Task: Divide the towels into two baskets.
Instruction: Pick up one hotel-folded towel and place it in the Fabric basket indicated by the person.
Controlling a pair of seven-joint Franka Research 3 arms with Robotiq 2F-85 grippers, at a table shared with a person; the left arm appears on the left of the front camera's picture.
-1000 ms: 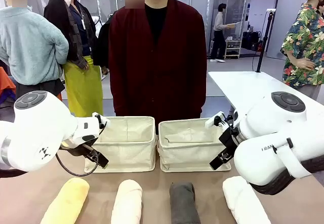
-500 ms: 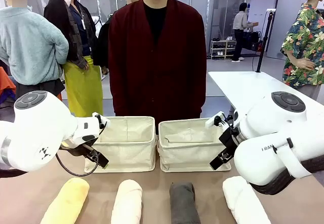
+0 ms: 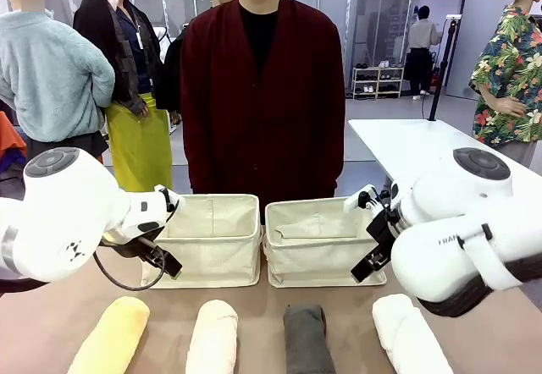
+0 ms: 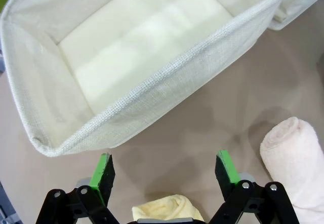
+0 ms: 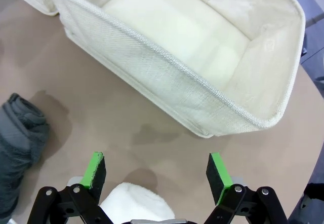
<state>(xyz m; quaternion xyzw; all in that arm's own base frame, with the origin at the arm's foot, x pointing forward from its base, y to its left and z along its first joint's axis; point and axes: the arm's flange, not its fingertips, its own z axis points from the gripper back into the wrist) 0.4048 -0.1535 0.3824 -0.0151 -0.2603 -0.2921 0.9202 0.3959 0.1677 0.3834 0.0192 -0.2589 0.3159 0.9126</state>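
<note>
You have the whole job ahead of you. The left rectangular cream canvas basket (image 3: 212, 255) and the right rectangular cream canvas basket (image 3: 318, 260) stand side by side, both empty, towards the far side of the brown tabletop (image 3: 34, 323). On the near side, none yet in a basket, lie the pale yellow rolled cloth towel (image 3: 112, 336), the cream rolled cloth towel (image 3: 212, 338), the dark grey rolled cloth towel (image 3: 308, 340) and the white rolled cloth towel (image 3: 409, 333). Your left end effector (image 4: 164, 169) hangs spread wide, gripping nothing, above the yellow roll's end (a likely first pick, I judge). Your right end effector (image 5: 155, 169) is equally wide and empty over the white roll's end. Four placements remain, presumably two per basket.
</note>
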